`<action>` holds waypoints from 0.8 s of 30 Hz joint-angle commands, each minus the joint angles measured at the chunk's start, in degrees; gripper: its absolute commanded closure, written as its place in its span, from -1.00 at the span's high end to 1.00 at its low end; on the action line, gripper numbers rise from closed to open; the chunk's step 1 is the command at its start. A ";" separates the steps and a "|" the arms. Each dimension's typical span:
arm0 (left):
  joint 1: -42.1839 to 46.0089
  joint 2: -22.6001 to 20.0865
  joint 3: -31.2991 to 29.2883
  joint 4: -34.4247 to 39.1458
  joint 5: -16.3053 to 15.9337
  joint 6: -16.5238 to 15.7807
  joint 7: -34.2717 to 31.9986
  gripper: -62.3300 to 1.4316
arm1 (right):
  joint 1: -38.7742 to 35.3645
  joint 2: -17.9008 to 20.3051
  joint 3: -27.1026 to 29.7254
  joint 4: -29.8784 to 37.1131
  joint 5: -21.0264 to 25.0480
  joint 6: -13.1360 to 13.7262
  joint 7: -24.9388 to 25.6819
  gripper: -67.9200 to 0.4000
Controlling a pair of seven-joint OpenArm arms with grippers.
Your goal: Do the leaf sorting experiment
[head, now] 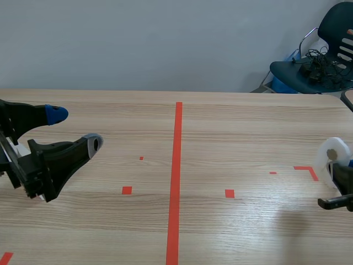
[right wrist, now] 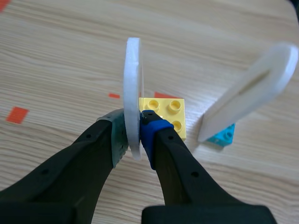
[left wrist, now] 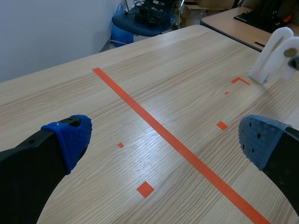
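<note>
Two white flat leaf shapes are at the R side of the table [head: 237,127], close together. The right gripper [right wrist: 135,128] is clamped on one of them, the held leaf [right wrist: 132,84]. It stands upright, edge-on to the R wrist cam, and is pinched low down btwn the grey-green pad and the blue pad. Just behind it a yellow brick [right wrist: 164,115] lies flat on the wood, studs up. The second leaf [right wrist: 254,88] stands beside the brick, tilted, w/ a long slot down its face. Its foot is at a small cyan brick [right wrist: 223,136], prob. plugged into it, but the joint is hidden. Both bricks are near small red tape marks.

The left gripper [head: 74,128] is well apart from all that, over the L half of the table. Its fingers are spread wide w/ nothing btwn them, one tip padded blue, the other grey. The red tape line [left wrist: 173,142] runs across the wood ahead of it, w/ small red squares either side. From the L wrist cam the white leaves show far off by the red corner mark.

Bg: a dark chair [head: 325,61] past the table's far R corner, w/ a tangle of cables on its seat.
</note>
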 commanded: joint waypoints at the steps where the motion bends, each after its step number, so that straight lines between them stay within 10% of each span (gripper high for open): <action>1: -0.17 0.22 -0.66 0.07 -0.81 -0.07 -0.81 1.00 | 2.78 0.66 0.42 -3.15 0.35 -0.22 0.76 -0.85; 12: -0.17 0.22 -0.66 0.07 -0.81 -0.07 -0.81 1.00 | 9.20 0.79 3.08 -16.79 0.13 -0.44 3.04 -0.78; 19: -0.17 0.22 -0.66 0.07 -0.81 -0.07 -0.81 1.00 | 9.07 0.98 3.72 -15.08 -0.26 1.22 3.45 0.13; 24: -0.17 0.20 -0.66 0.07 -0.79 -0.07 -0.76 1.00 | 6.05 0.92 7.98 -4.46 5.40 4.15 0.63 0.31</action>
